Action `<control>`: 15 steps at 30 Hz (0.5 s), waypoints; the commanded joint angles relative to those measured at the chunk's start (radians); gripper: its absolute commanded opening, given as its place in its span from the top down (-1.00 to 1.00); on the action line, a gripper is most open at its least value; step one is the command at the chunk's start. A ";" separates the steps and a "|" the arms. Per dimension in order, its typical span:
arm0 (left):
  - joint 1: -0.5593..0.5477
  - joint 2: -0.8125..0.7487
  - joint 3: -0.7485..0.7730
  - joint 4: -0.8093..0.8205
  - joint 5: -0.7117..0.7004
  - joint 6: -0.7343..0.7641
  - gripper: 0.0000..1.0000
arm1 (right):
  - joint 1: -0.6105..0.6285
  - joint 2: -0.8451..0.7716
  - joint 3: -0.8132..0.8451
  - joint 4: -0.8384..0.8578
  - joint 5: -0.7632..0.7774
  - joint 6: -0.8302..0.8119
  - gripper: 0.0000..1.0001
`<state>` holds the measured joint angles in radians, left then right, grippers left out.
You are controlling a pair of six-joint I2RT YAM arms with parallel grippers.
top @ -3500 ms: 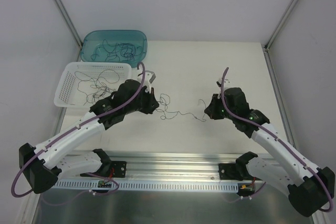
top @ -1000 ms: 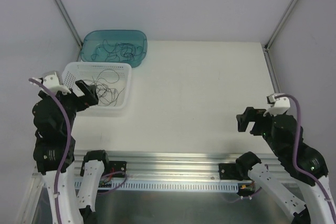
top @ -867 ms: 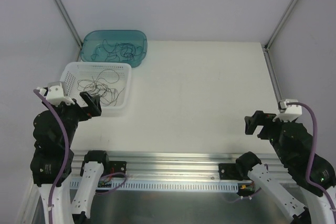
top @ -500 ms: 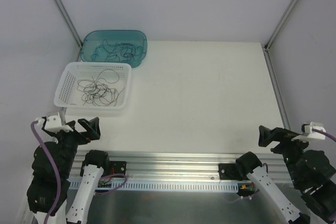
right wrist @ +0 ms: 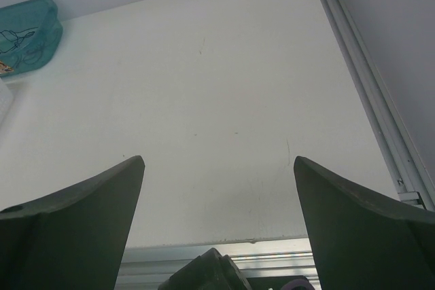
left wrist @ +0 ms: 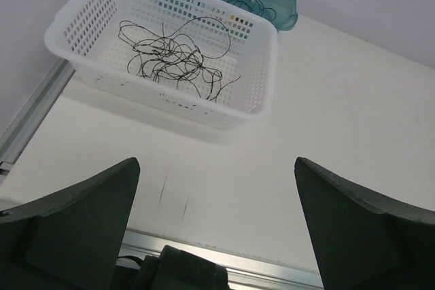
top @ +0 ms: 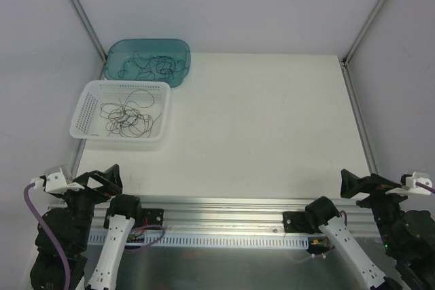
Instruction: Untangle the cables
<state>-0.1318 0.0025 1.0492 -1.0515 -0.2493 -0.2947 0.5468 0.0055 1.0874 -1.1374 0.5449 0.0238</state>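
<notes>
A loose tangle of thin dark cables lies in the white slotted basket at the left of the table. More cables lie in the teal tub behind it. In the left wrist view the basket's cables are far ahead of my left gripper, which is open and holds nothing. My right gripper is also open and holds nothing over bare table. Both the left gripper and the right gripper sit pulled back at the table's near edge.
An aluminium rail with the arm bases runs along the near edge. A metal frame strip borders the table's right side. The teal tub shows at the far left of the right wrist view.
Both arms have drawn back from mid-table to the near edge, jaws now open. The cable stretched on the table between them earlier is gone from there; the basket's tangle looks fuller.
</notes>
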 commanded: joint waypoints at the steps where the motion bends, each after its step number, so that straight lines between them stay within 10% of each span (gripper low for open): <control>1: -0.005 -0.165 0.025 -0.035 -0.053 -0.043 -0.98 | 0.001 -0.090 0.017 -0.015 0.021 -0.015 -0.94; 15: -0.005 -0.167 0.006 -0.035 -0.070 -0.077 -0.98 | -0.001 -0.099 0.002 -0.018 0.009 -0.045 -0.94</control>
<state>-0.1318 0.0025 1.0523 -1.0908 -0.2985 -0.3546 0.5468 0.0055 1.0874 -1.1572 0.5453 0.0132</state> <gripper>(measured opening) 0.992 0.969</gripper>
